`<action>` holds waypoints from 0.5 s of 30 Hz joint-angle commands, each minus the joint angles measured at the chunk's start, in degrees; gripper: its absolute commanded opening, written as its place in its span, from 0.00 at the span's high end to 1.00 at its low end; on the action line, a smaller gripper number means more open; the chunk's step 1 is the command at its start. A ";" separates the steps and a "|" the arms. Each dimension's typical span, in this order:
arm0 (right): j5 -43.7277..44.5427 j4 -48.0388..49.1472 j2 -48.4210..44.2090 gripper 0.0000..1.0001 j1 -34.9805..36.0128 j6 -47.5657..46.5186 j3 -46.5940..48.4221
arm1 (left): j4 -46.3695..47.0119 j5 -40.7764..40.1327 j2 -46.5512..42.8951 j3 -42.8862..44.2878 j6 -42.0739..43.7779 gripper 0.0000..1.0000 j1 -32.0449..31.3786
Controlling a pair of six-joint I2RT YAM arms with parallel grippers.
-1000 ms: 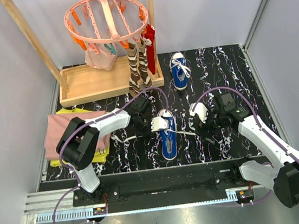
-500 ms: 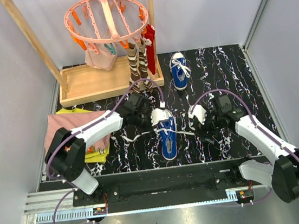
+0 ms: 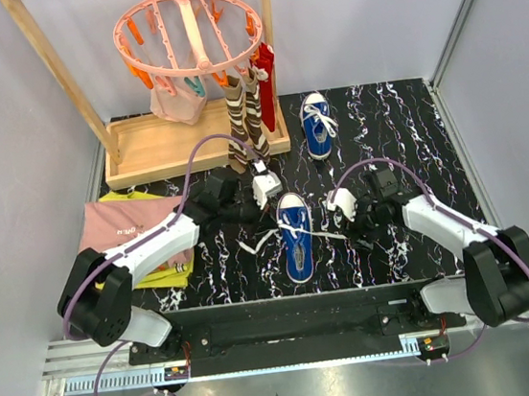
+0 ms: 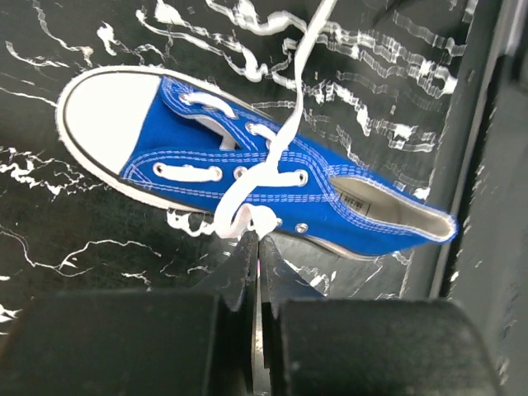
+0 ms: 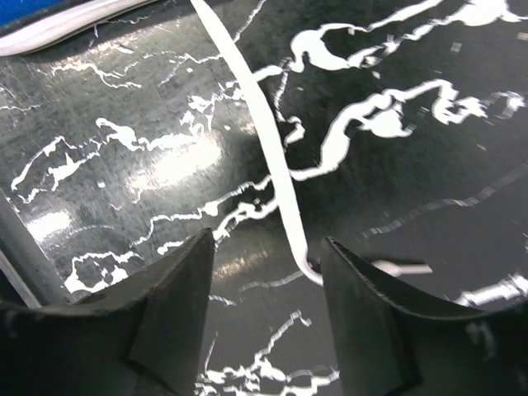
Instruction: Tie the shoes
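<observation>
Your left pincer [image 3: 261, 187] has pulled back to 11 o'clock of the near shoe [image 3: 295, 238]. Only its own camera shows it pressed together, tips at a lace loop [image 4: 239, 216]. Your right pincer [image 5: 266, 247] is spread over the other lace [image 5: 272, 157]. Black table [image 3: 401, 133] with white streaks, wooden rack [image 3: 171, 147] at 11 o'clock, second shoe [image 3: 316, 124] at 12.

A: Top view: bright, even light from above? Shadows soft?

B: Yes, sharp throughout. Right wrist: white glare patches on glossy worktop [image 5: 169, 165]; right pincer [image 5: 266, 247] dark, slightly soft up close. Left wrist: sneaker [image 4: 247, 165] crisp, left pincer [image 4: 257, 247] underlit, blurred in foreground.
</observation>
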 commanded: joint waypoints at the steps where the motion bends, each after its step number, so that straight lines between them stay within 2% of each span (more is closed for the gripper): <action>1: -3.95 3.16 4.16 0.39 -0.14 -0.16 3.31 | 10.35 4.78 -3.34 -2.28 -9.98 1.00 1.68; 6: -1.75 3.51 8.30 0.40 -0.14 -2.09 4.28 | 13.33 6.80 -3.17 -2.29 -12.44 1.00 2.12; 15: 3.61 4.22 8.83 0.41 -0.14 -3.41 2.87 | 14.65 8.57 -1.68 -1.67 -12.71 1.00 2.12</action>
